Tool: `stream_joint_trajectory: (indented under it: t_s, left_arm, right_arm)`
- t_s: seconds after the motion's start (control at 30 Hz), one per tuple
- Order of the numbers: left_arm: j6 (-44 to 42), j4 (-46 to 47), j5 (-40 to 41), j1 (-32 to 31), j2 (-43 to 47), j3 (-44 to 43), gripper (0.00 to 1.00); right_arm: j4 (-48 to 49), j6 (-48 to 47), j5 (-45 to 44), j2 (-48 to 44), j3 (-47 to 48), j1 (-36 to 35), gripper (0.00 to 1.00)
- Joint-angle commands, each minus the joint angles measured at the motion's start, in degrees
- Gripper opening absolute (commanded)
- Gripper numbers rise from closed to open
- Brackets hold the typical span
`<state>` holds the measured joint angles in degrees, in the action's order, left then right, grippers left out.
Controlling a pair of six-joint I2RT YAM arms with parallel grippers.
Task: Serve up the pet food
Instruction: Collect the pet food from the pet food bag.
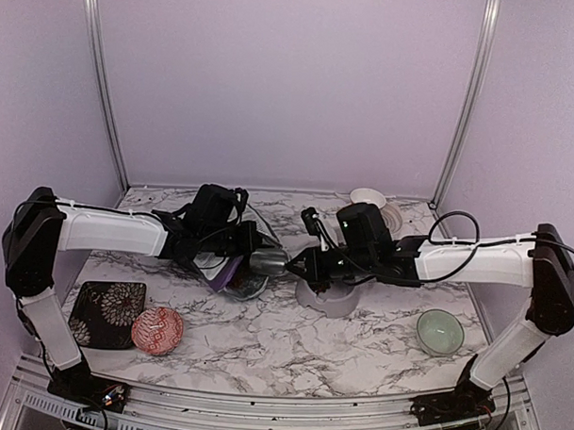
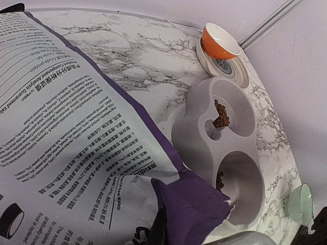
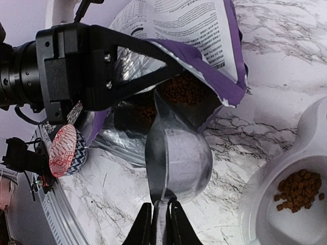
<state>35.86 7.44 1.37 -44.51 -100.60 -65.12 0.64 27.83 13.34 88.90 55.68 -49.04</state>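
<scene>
Scooping is judged to be in hand. The scoop point(image 3: 179, 153) is clamped by its handle in the right gripper point(image 3: 161, 224) and held at the mouth of the bag point(image 3: 194, 25), whose edge is pinched by the left gripper point(image 3: 158, 71). Pet food point(image 3: 176, 87) is seen inside the bag, and some lies in the feeder point(image 2: 196, 148). Next, a push inward and a level lift are called for. Both arms are stretched inward over the surface point(image 1: 292, 338).
</scene>
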Motion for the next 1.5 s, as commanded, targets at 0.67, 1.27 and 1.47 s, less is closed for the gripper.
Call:
stream_joint_trajectory:
  t_s: [0.67,1.27,1.47]
  left_arm:
    - [1.41,4.42,-2.40,0.08,-1.39,-4.06,0.00]
    - [1.85,3.90,-2.39,-0.66,-3.53,-6.29,0.00]
    - [1.85,3.73,-2.57,-0.84,-3.99,-6.90,0.00]
  right_arm:
    - [-13.42,4.12,-17.01,14.20,16.15,-0.45,0.00]
    - [-22.61,4.36,-22.24,20.31,21.21,-1.18,0.00]
    - [-22.98,4.38,-21.98,21.49,21.70,-1.37,0.00]
